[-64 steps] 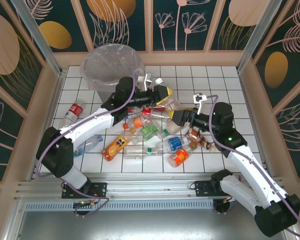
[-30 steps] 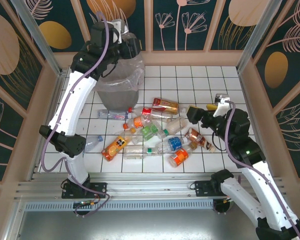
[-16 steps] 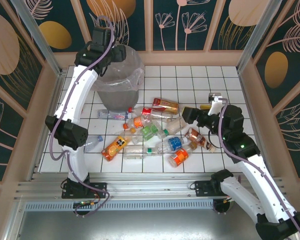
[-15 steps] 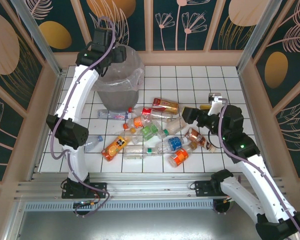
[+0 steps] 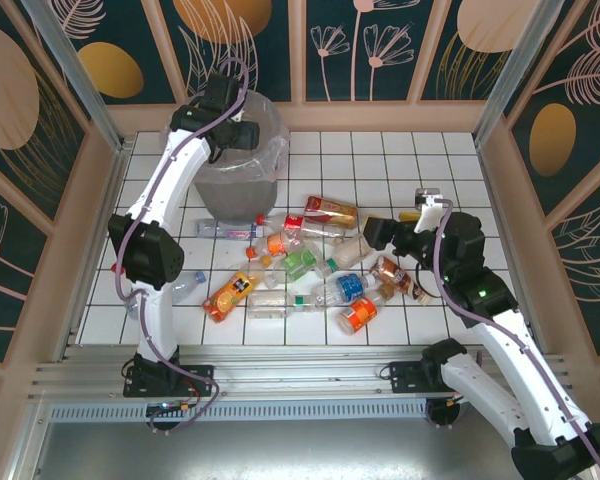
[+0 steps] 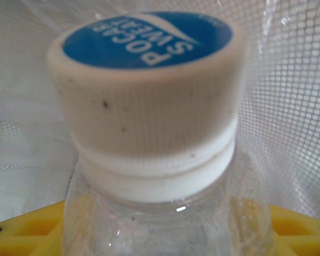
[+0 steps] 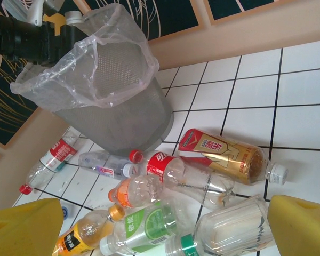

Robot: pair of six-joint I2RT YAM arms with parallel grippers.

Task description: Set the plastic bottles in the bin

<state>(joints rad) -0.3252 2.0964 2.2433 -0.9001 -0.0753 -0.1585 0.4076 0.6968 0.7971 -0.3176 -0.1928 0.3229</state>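
The left gripper (image 5: 248, 132) has swung down over the round grey bag-lined bin (image 5: 230, 190), now beneath it, clenched on a clear plastic bottle (image 6: 149, 106) with a white, blue-topped cap. The right gripper (image 5: 373, 232) gapes wide, loose bottles (image 5: 300, 263) scattered below it.

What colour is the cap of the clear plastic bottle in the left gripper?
Bottle cap: white, blue top; best in left wrist view.

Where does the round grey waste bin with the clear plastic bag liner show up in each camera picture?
Top external: round grey waste bin at upper left.
Left wrist: its mesh wall is the background behind a white-capped clear bottle.
Right wrist: the bin stands upper left, beyond the bottles lying on the tiles.
Shared landmark: the clear plastic bag liner.
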